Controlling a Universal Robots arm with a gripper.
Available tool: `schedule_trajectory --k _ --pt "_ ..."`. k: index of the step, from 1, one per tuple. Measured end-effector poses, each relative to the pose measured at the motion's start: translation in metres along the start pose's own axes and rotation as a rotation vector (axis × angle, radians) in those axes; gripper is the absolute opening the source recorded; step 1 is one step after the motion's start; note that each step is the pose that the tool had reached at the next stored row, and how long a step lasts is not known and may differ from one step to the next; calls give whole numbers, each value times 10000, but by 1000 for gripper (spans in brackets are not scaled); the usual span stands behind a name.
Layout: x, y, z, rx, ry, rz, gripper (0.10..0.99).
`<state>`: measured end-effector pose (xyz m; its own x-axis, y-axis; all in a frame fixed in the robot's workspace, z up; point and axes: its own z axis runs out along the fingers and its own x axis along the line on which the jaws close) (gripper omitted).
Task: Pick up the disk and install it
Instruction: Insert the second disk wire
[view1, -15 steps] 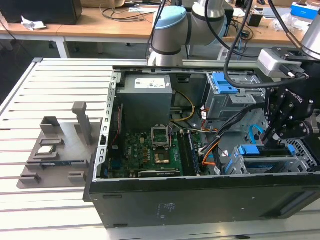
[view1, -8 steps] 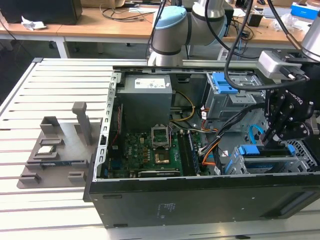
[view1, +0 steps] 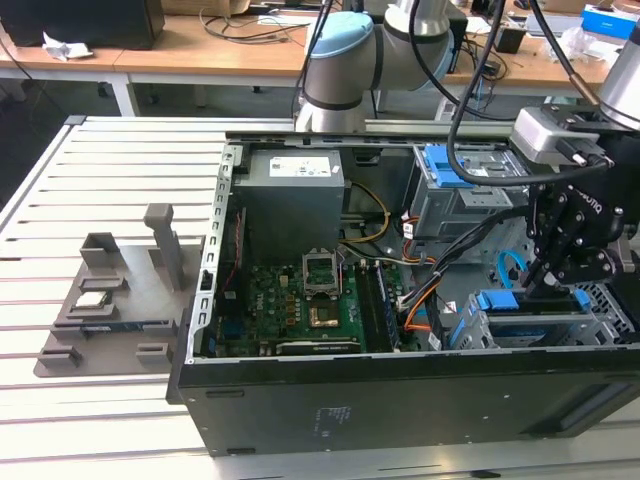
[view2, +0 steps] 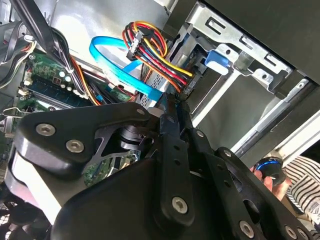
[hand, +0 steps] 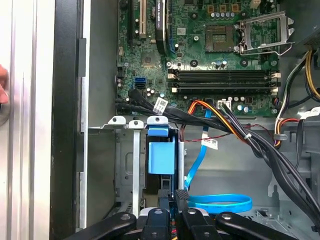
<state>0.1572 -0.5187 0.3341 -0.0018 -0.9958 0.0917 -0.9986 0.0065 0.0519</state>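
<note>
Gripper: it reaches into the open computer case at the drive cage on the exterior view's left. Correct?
No. The gripper reaches into the open computer case at the drive cage on the exterior view's right, not left; the exterior view shows it.

No legible text — white stickers on the power supply (view1: 297, 168) and cable tag (hand: 160, 105) (print too small).

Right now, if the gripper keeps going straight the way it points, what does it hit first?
Most likely the disk in its blue bracket, standing in the drive cage right ahead of the gripper; depth is unclear.
</note>
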Motion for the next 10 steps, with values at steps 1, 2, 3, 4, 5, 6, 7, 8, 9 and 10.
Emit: schedule_trajectory --k 1,2,3,4,5,6,7,8,9,10 --pt "-1 0 3 1 -9 -1 161" --pt "-1 -1 9 0 -18 -2 173" --pt "0 0 -2 -1 -3 -1 235" --pt "1 1 -26 -1 -9 -1 235" --pt "-4 4 -72 1 -9 0 235" --pt "-18 8 -144 2 1 1 235" --pt "-32 10 -193 3 1 0 235" --pt "-49 13 -257 4 2 -1 224" --pt "-69 18 -347 4 8 0 157" --pt "-76 20 -386 4 6 0 106"
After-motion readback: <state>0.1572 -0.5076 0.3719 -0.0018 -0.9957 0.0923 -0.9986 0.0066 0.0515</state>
